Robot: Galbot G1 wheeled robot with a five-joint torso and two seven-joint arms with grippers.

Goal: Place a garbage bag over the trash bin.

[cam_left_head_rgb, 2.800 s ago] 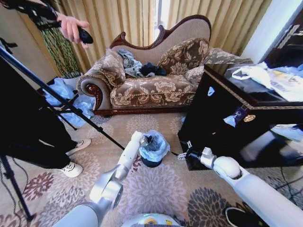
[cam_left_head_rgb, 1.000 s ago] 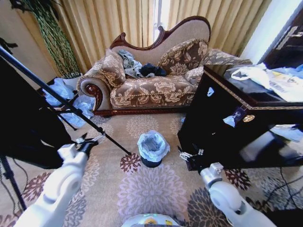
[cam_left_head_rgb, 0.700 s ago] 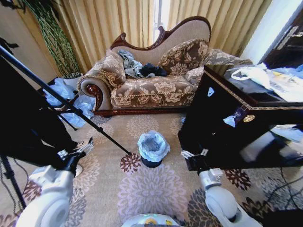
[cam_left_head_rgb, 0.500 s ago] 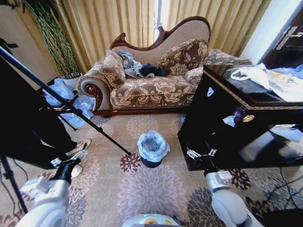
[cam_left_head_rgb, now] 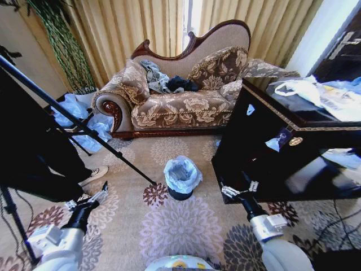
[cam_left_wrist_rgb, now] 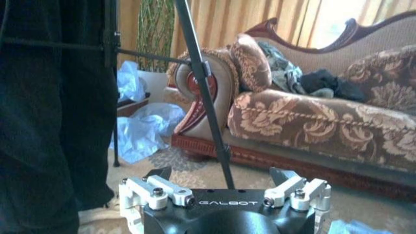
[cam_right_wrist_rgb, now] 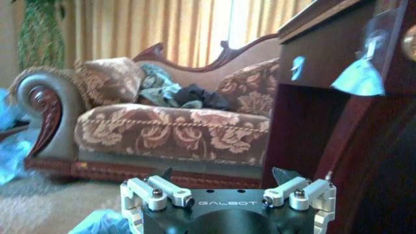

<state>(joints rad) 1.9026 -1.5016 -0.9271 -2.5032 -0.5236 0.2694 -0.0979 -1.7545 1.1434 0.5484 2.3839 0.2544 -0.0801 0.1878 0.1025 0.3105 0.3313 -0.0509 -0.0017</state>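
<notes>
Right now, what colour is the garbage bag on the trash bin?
Pale blue and translucent; the garbage bag lines the black trash bin, clearest in the head view.

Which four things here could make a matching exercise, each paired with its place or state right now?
Things:
1. garbage bag
2. trash bin
3. left hand
4. right hand

Places or states:
A. open, low beside the black cabinet
B. standing on the patterned carpet, before the sofa
C. open, low near the tripod leg
D. draped over the bin's rim

Pairs: 1-D, 2-B, 3-C, 4-A
</notes>
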